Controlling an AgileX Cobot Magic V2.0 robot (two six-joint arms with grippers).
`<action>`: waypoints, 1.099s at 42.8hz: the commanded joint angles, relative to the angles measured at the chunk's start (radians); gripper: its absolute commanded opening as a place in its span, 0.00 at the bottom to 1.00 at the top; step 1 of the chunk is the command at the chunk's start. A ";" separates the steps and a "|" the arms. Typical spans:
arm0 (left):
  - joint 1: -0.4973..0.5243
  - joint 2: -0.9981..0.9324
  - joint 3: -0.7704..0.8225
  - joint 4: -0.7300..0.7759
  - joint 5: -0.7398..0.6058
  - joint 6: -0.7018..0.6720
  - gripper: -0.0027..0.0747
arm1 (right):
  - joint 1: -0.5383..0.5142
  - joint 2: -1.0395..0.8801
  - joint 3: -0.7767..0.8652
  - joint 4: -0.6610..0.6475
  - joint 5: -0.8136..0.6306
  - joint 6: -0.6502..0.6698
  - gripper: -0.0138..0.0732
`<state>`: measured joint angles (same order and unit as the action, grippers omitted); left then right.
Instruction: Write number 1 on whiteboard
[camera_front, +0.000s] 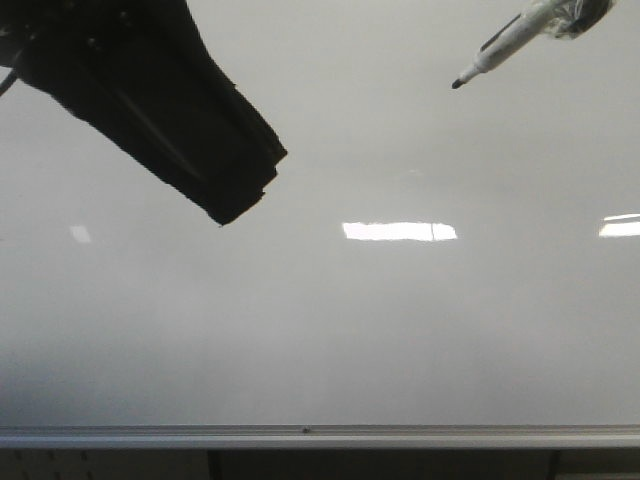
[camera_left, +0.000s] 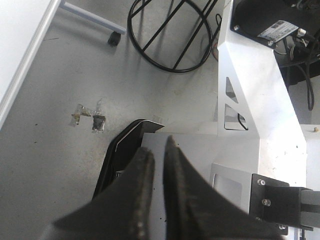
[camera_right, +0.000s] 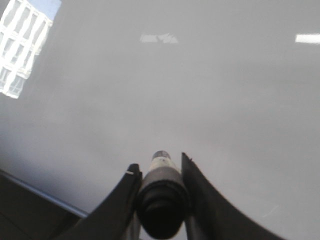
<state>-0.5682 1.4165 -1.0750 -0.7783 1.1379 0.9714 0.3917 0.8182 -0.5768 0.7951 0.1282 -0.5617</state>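
Note:
The whiteboard (camera_front: 320, 330) fills the front view, pale and glossy, with its silver bottom rail (camera_front: 320, 436). No clear number 1 stroke shows on it; only a faint thin dark line (camera_front: 432, 232) cuts a bright reflection. My right gripper (camera_front: 575, 15) at the top right is shut on a black-and-white marker (camera_front: 500, 45), its black tip (camera_front: 458, 84) pointing down-left at the board. In the right wrist view the gripper (camera_right: 159, 167) clamps the marker (camera_right: 161, 185) facing the board (camera_right: 200, 90). My left gripper (camera_front: 235, 205) hangs at the upper left, shut and empty (camera_left: 159, 145).
Bright light reflections (camera_front: 398, 231) lie on the board. The left wrist view looks down at the grey floor (camera_left: 55, 150), the white robot base (camera_left: 250, 100), a black wire frame (camera_left: 170, 35) and the board's edge (camera_left: 20, 45).

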 joint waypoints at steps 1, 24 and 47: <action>0.001 -0.030 -0.031 -0.051 0.006 -0.001 0.01 | -0.004 0.035 -0.030 -0.009 -0.134 -0.026 0.09; 0.001 -0.030 -0.031 -0.053 0.006 -0.001 0.01 | -0.004 0.376 -0.243 -0.009 -0.290 -0.164 0.09; 0.001 -0.030 -0.031 -0.053 0.006 -0.001 0.01 | -0.082 0.441 -0.297 -0.008 -0.286 -0.166 0.09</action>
<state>-0.5682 1.4165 -1.0756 -0.7783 1.1379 0.9714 0.3167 1.2817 -0.8361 0.7936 -0.0972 -0.7140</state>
